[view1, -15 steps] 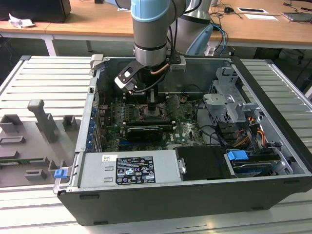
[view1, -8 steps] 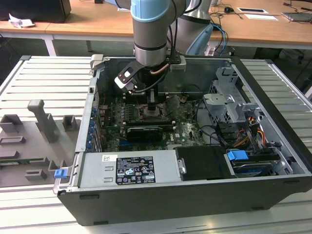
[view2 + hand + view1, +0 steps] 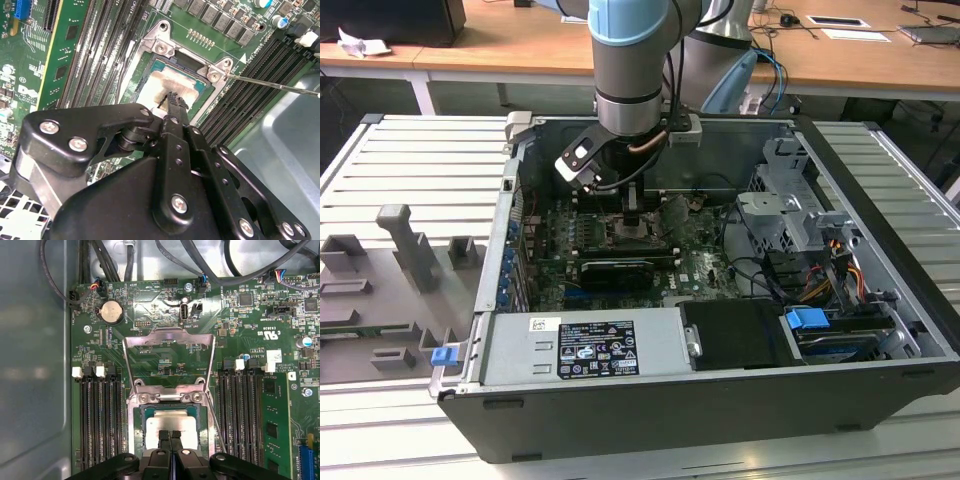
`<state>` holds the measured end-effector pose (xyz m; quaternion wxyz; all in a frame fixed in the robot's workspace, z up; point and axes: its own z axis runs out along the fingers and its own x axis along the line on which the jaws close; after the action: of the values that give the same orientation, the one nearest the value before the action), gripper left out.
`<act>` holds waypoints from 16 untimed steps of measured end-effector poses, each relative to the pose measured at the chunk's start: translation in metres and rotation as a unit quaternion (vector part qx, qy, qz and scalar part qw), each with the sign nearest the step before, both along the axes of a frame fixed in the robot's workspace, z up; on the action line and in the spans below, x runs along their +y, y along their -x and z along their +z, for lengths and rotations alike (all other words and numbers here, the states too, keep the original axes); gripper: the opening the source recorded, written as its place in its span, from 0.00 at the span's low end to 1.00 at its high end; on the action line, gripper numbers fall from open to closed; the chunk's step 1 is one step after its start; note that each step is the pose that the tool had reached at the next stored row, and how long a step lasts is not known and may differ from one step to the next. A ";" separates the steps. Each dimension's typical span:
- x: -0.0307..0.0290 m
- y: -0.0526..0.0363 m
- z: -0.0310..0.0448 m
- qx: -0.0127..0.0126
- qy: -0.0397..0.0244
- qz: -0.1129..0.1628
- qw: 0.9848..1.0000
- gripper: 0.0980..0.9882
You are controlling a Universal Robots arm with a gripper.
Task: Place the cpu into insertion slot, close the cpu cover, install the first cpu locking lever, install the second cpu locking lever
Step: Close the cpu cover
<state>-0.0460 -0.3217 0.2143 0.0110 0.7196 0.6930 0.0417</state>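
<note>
The cpu (image 3: 172, 422), a pale silver square, lies flat in the insertion slot (image 3: 134, 425) on the green motherboard. My gripper (image 3: 170, 435) is directly over it, its two black fingertips pressed together and down at the chip's top, nothing between them. The second wrist view shows the same: fingertips (image 3: 173, 100) on the cpu (image 3: 160, 82). The cpu cover (image 3: 170, 337), a silvery frame with a square window, stands swung open away from the slot. A thin wire locking lever (image 3: 216, 420) sticks out unlatched beside the slot. In the exterior view my gripper (image 3: 632, 215) reaches down into the open computer case.
Long black memory slots (image 3: 97, 420) flank the socket on both sides. A black graphics card (image 3: 615, 272), a grey power supply (image 3: 585, 345), a drive cage (image 3: 790, 210) and loose cables (image 3: 840, 275) crowd the case. Grey fixtures (image 3: 415, 250) sit outside, at the exterior view's left.
</note>
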 end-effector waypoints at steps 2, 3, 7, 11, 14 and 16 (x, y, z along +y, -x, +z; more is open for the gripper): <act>-0.0001 0.0000 0.0001 0.000 -0.002 -0.001 1.000 0.01; -0.0003 0.0000 0.0002 0.000 -0.003 -0.001 1.000 0.01; -0.0003 0.0000 0.0004 0.000 -0.003 -0.001 1.000 0.01; -0.0003 0.0000 0.0010 0.000 -0.004 -0.001 1.000 0.01; -0.0003 0.0000 0.0024 0.000 -0.004 -0.002 1.000 0.01; -0.0003 0.0000 0.0027 0.000 -0.005 -0.002 1.000 0.01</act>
<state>-0.0461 -0.3219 0.2170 0.0077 0.7210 0.6914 0.0450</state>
